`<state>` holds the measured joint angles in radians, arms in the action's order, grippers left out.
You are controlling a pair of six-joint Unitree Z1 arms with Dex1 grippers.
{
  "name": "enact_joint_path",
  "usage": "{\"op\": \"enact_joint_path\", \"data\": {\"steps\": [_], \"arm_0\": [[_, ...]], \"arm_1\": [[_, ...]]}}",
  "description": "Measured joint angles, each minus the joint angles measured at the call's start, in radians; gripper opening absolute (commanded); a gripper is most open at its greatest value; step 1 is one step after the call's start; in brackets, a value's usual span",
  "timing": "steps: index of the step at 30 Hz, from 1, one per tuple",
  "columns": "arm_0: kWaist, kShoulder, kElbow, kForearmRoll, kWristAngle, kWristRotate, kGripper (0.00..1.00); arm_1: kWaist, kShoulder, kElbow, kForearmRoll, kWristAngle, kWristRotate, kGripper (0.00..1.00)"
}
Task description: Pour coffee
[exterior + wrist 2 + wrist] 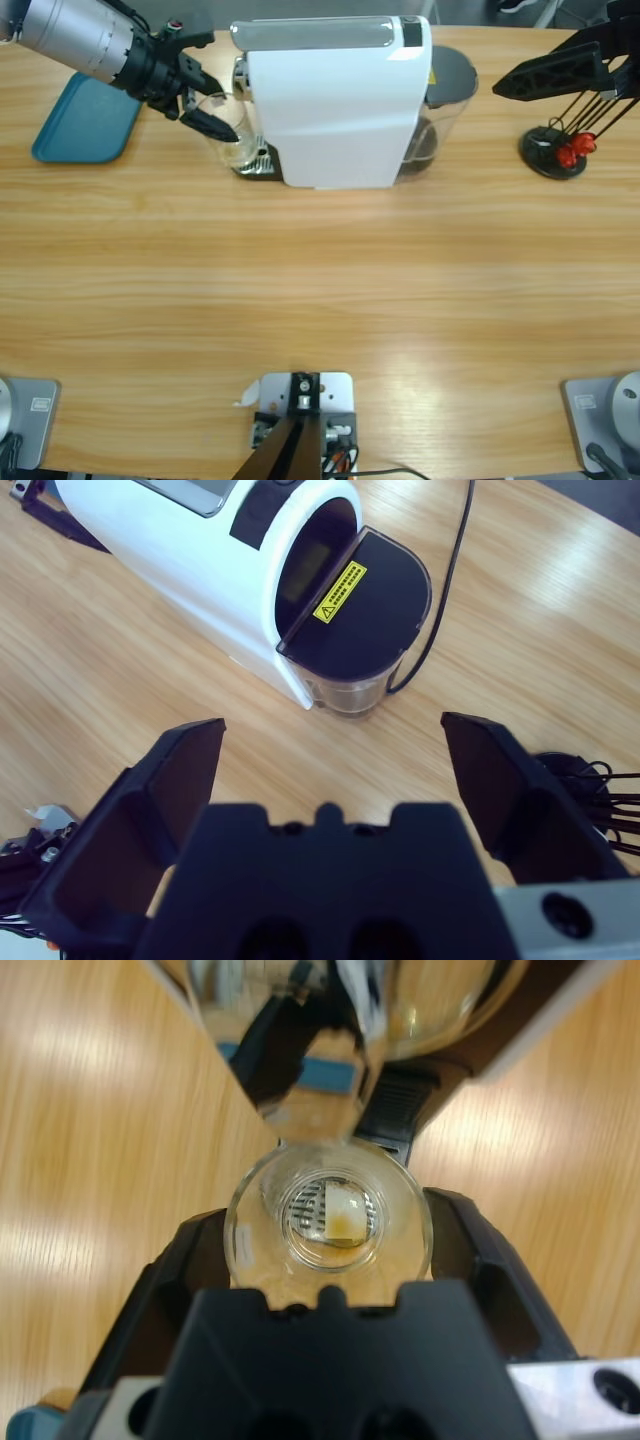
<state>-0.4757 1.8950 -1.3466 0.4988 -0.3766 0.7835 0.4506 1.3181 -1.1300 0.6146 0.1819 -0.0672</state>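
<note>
**Glass held at the machine's spout**

The counter (320, 290) carries the white coffee machine (335, 100). At its drip tray, the left gripper (205, 110) is clamped on the glass (328, 1222), upright and directly between the jaws, no coffee in it. The right gripper (330, 770) hovers well apart, jaws spread, empty.
</note>
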Motion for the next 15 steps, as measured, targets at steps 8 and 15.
{"op": "enact_joint_path", "data": {"steps": [8, 15], "arm_0": [[0.000, 0.022, -0.003, -0.001, -0.015, 0.013, 0.342], [0.000, 0.035, -0.028, -0.001, -0.019, 0.013, 0.342]], "arm_1": [[0.000, 0.000, 0.000, 0.002, 0.000, -0.005, 1.000], [0.000, 0.000, 0.000, 0.002, 0.000, -0.006, 1.000]]}}
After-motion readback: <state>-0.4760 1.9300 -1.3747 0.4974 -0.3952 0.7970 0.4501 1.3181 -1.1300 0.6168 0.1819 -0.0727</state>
